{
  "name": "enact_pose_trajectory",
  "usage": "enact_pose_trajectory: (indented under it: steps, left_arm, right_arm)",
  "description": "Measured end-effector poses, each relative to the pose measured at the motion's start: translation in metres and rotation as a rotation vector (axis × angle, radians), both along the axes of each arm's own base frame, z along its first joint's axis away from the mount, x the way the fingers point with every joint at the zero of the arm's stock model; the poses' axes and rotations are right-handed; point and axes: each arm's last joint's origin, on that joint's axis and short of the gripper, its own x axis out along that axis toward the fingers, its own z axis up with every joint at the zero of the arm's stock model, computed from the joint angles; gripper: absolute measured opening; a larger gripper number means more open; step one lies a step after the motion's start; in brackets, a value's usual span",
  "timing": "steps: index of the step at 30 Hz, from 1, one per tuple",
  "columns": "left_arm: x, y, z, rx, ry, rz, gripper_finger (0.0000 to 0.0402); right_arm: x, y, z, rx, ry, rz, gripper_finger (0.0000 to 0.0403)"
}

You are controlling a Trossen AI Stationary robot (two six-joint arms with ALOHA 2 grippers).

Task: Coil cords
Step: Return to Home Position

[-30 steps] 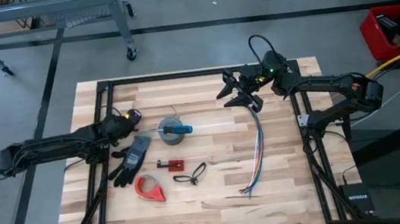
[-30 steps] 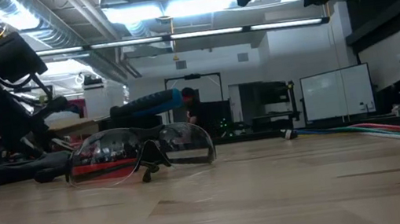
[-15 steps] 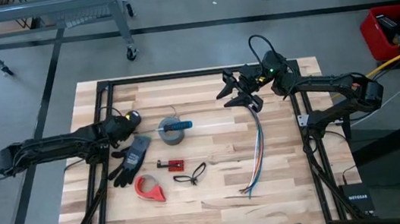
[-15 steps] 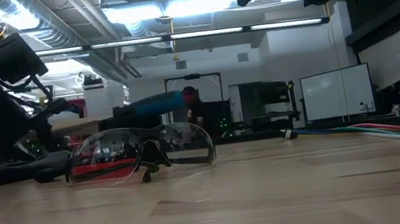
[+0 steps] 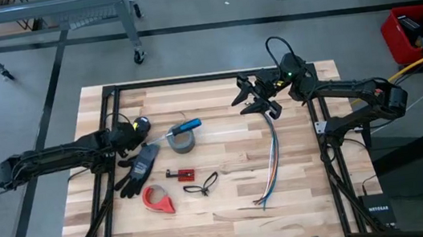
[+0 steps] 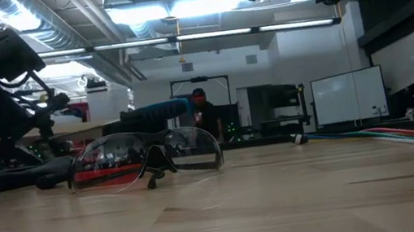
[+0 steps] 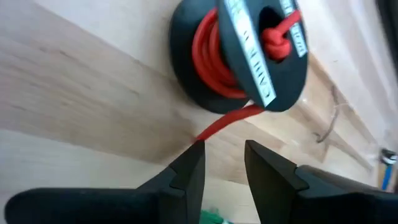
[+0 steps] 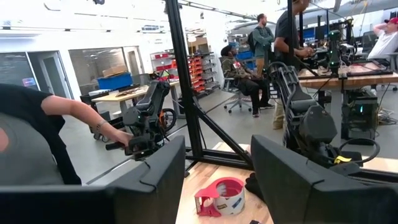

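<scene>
Left tool [image 7: 222, 163] is hovering low over the bench [image 5: 231, 213], toward its left side, with its fingers [image 7: 189, 171] standing slightly parted and pinching nothing that I can see. Just ahead of it the black spool [image 7: 183, 56] is resting on the bench, and the red cord [image 7: 208, 59] is sitting wrapped round its core in several turns, a knot showing at the hub. One short tail is trailing off the spool and ending right at a fingertip. The winding is looking all but finished, and tucking in that tail is seemingly the only bit left for this cord. Right tool [image 5: 261, 99] is hanging high over the bench's right side, fingers about half open and empty, above one end of the wire bundle [image 5: 273, 155], which is lying straight and uncoiled. Neither arm is gripping anything, but the left fingers are closing beside the red cord.
</scene>
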Motion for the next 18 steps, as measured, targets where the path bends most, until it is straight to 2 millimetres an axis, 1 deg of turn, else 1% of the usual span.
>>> enact_pose_trajectory:
  steps: [4, 18]
  left_arm:
    - [-0.001, 0.000, 0.003, 0.026, -0.023, 0.006, 0.0094]
    - [-0.003, 0.000, 0.011, 0.092, -0.095, 0.025, 0.0054]
  right_arm:
    - [-0.002, 0.001, 0.003, -0.005, -0.010, 0.000, 0.0189]
    - [-0.002, 0.001, 0.003, -0.004, -0.009, 0.000, 0.0189]
